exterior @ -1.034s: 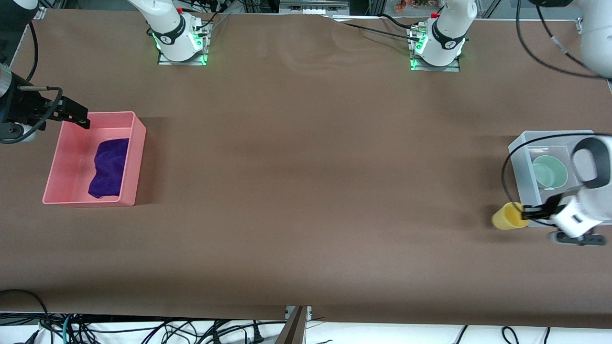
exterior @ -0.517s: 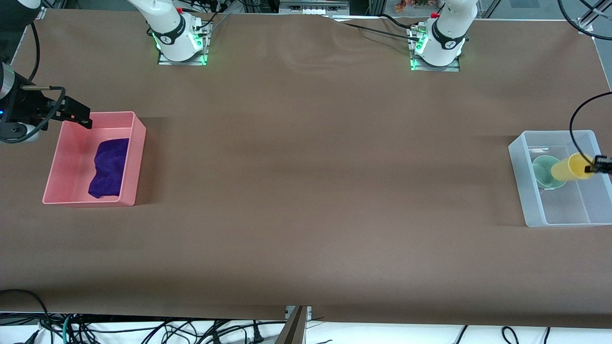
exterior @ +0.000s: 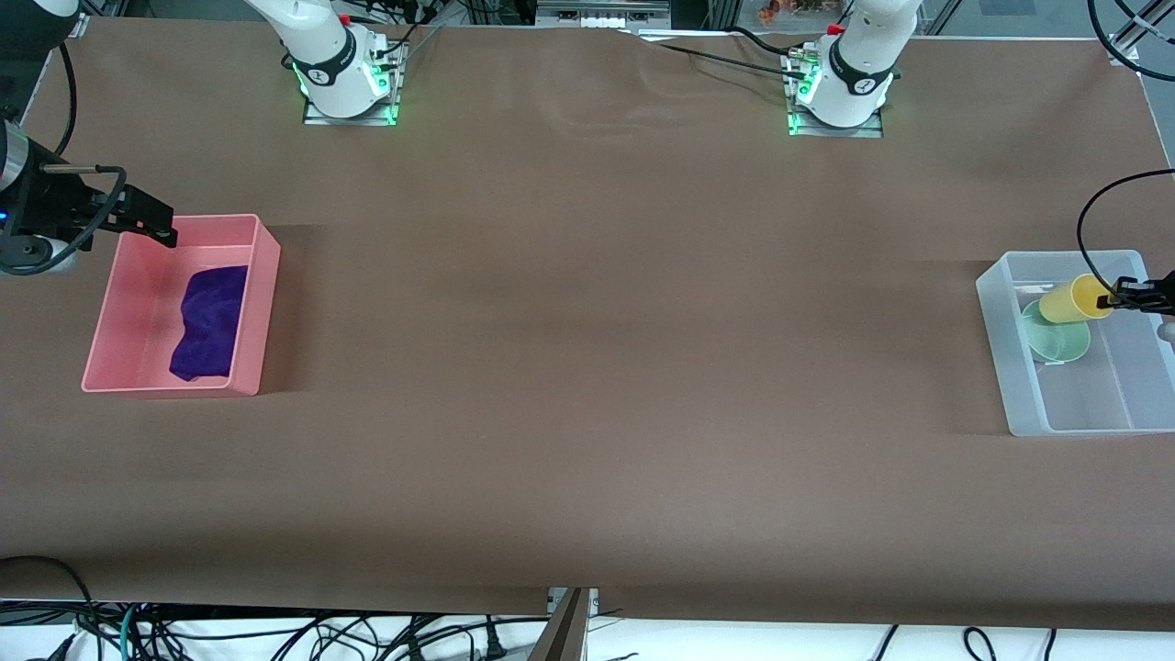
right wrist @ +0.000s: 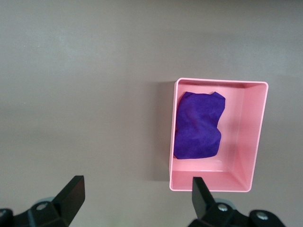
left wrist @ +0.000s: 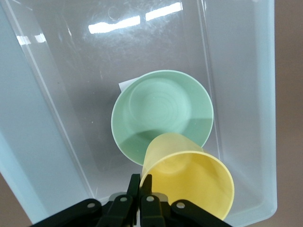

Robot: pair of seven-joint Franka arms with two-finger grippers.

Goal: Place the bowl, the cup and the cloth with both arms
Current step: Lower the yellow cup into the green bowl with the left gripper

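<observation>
One small yellow plastic cup [exterior: 1068,299], pinched at its rim by our left gripper [left wrist: 140,183], hangs tilted over the shallow mint-green bowl [left wrist: 162,111] in the clear plastic bin [exterior: 1010,363]. One purple fuzzy cloth [exterior: 207,321] lies in the pink tray [exterior: 262,303]. Our right gripper [right wrist: 135,194], fingers spread wide, waits over that tray's outer edge; only its wrist view shows the spread.

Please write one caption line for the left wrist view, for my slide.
Left gripper holds the yellow cup by its rim over the mint-green bowl in the clear bin.
</observation>
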